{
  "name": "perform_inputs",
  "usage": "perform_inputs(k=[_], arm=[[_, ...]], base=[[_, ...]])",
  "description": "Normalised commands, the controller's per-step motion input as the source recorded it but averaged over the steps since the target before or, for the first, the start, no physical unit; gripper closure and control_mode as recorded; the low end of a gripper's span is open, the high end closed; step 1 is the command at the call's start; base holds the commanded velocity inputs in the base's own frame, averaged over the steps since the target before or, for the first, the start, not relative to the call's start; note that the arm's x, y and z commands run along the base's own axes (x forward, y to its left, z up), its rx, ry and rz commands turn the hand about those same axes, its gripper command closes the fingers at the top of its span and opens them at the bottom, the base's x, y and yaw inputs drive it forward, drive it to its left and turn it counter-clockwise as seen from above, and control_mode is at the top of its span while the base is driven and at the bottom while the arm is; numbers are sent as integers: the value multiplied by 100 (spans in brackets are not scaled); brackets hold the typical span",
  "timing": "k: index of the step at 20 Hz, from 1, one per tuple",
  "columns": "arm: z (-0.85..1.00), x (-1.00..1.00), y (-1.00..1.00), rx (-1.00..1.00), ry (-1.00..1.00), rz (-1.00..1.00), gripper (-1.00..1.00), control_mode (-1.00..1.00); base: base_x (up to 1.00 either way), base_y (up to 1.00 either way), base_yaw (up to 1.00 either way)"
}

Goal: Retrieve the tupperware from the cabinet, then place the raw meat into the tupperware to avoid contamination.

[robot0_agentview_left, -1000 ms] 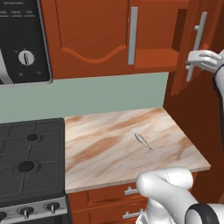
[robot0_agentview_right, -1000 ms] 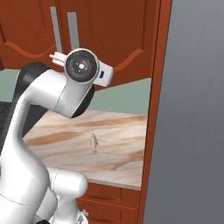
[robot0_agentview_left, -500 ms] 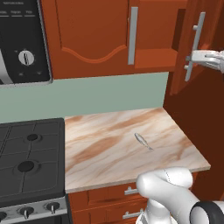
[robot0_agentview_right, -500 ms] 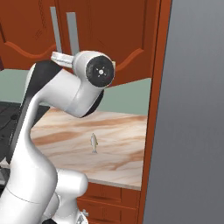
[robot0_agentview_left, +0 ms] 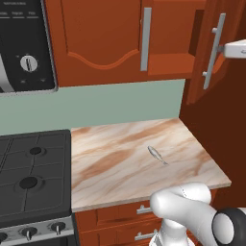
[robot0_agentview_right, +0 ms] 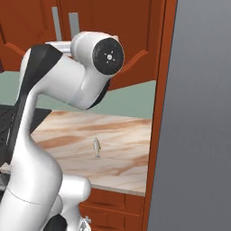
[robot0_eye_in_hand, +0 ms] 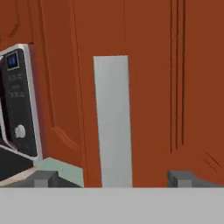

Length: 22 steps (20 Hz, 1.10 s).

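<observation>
From the left base view, the cabinet [robot0_agentview_left: 144, 38] hangs over a marbled counter [robot0_agentview_left: 120, 163], its right door [robot0_agentview_left: 211, 53] ajar; the meat [robot0_agentview_left: 155, 153] lies mid-counter, a thin silvery sliver, probably light, limp and slippery, best pinched across its middle. The right base view shows the meat [robot0_agentview_right: 96, 147] again, well apart from the raised arm. In the hand view the gripper [robot0_eye_in_hand: 113, 177] is spread wide and empty, its tips straddling a flat grey bar handle [robot0_eye_in_hand: 112, 122] on smooth red-brown wood. The tupperware's place I cannot tell.
</observation>
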Motion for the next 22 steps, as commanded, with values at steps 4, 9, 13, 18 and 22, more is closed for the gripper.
perform_inputs(k=[4, 9, 13, 18, 22], arm=[[7, -74, 35, -20, -5, 1, -100, -100], [0, -94, 51, -20, -10, 0, -100, -100], [0, -91, 66, -23, -13, 0, -100, -100], [0, -70, 78, -24, -9, 0, -100, -100], [0, -30, 79, -27, -12, -2, -100, -100]], base=[[0, 0, 0], [0, 0, 0], [0, 0, 0], [0, 0, 0], [0, 0, 0]])
